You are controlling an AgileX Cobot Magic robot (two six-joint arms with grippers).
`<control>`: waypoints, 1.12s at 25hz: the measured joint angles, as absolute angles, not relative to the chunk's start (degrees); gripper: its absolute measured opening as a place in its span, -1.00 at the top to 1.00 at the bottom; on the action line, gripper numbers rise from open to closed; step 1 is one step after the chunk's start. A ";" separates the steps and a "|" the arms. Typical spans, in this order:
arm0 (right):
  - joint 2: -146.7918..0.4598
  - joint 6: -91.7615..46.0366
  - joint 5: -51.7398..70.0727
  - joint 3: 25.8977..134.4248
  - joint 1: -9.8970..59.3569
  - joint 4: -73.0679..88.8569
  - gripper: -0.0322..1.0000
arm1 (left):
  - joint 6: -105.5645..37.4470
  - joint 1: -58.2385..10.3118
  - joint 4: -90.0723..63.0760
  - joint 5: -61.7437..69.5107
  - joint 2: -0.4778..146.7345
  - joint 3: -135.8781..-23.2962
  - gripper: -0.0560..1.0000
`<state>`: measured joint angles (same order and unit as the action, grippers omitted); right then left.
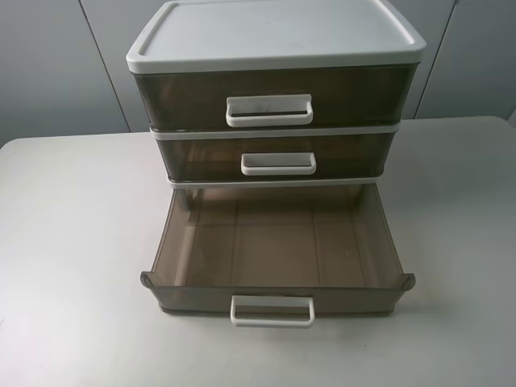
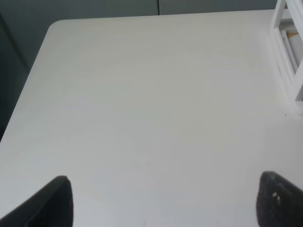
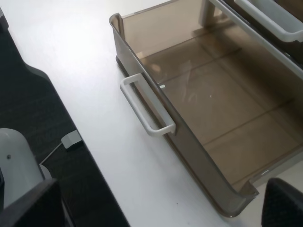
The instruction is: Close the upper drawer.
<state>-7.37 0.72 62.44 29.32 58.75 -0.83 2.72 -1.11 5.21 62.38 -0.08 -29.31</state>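
Progress: not begun as far as visible; bottom drawer [image 1: 274, 234] pulled fully out, nothing touching it, whole push-in left to do.
Room: plain grey panelled wall [image 1: 48, 64] behind the counter, no clutter in view.
Counter: [image 1: 72, 242] pale, matte, smooth; bare around the cabinet.
Cabinet: [image 1: 274, 32] white-lidded, three slots, standing toward the back middle of the counter.
Bottom drawer: smoky-brown, empty, flared rim corners; hanging out of the lowest slot toward the camera, front wall nearest the counter edge.
Other two drawers: [image 1: 274, 153] and [image 1: 274, 93] above it, both flush and closed.
Left gripper: [image 2: 163, 201] fingers spread wide, nothing between, over bare counter, cabinet side at the view's edge.
Right gripper: [image 3: 156, 203] fingers apart, empty, hanging near the drawer's front.
Handle: [image 1: 272, 310] white loop, centred on the front wall, free.
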 joint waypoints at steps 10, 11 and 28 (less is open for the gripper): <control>-8.34 1.04 62.44 29.32 27.03 -0.83 -0.29 | 2.72 -1.11 5.21 62.38 -0.08 -29.31 -0.51; -8.34 1.04 62.44 29.32 22.49 -0.83 -0.29 | 2.72 -1.11 5.21 62.38 -0.08 -29.31 -0.51; 0.00 1.04 62.44 29.32 1.55 -2.11 -0.29 | 2.72 -1.11 5.31 62.38 -0.08 -29.31 -0.51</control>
<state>0.00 1.04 62.44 29.32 1.55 -2.11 2.72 -1.11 5.31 62.38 -0.08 -29.31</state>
